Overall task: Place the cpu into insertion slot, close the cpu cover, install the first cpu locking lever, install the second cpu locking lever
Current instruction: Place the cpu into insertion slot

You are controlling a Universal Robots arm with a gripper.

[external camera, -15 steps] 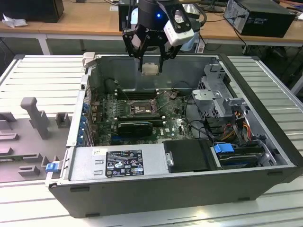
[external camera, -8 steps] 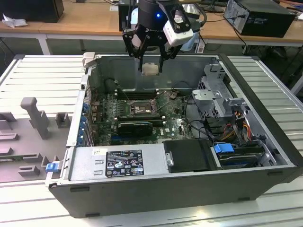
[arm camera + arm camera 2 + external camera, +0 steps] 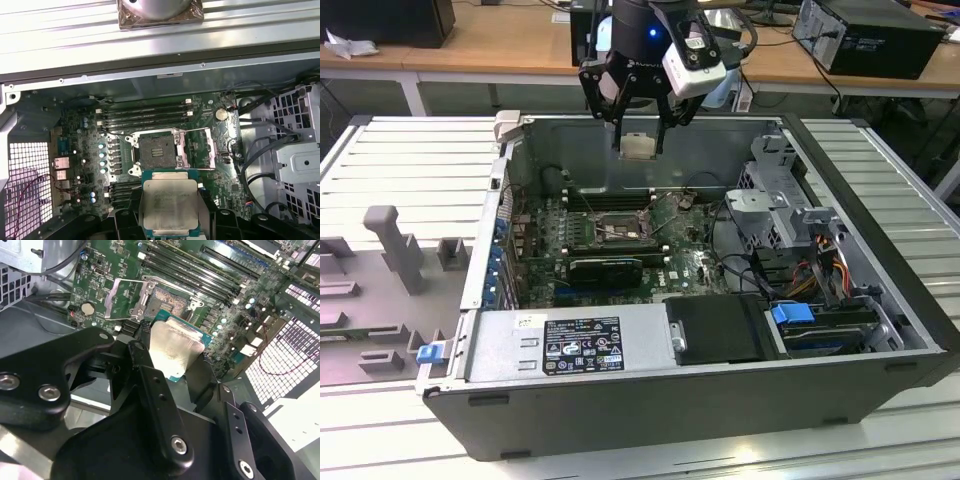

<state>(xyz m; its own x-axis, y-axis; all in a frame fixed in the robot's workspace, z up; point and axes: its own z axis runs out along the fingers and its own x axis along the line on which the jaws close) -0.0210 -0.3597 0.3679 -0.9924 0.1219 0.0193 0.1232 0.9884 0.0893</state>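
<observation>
Overhead, the gripper (image 3: 639, 142), jaws clamped on the cpu (image 3: 639, 148), hangs above the open insertion slot (image 3: 611, 229) inside the computer case (image 3: 720, 400).

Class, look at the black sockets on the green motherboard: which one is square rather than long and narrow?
The insertion slot, square with a silvery metal rim; the memory slots are long thin strips. The gripper holds the cpu.

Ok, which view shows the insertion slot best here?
The first wrist view: the insertion slot faces the camera squarely, open and empty, just beyond the cpu. The second wrist view shows it at a slant; the exterior view shows it far off, down inside the case.
</observation>
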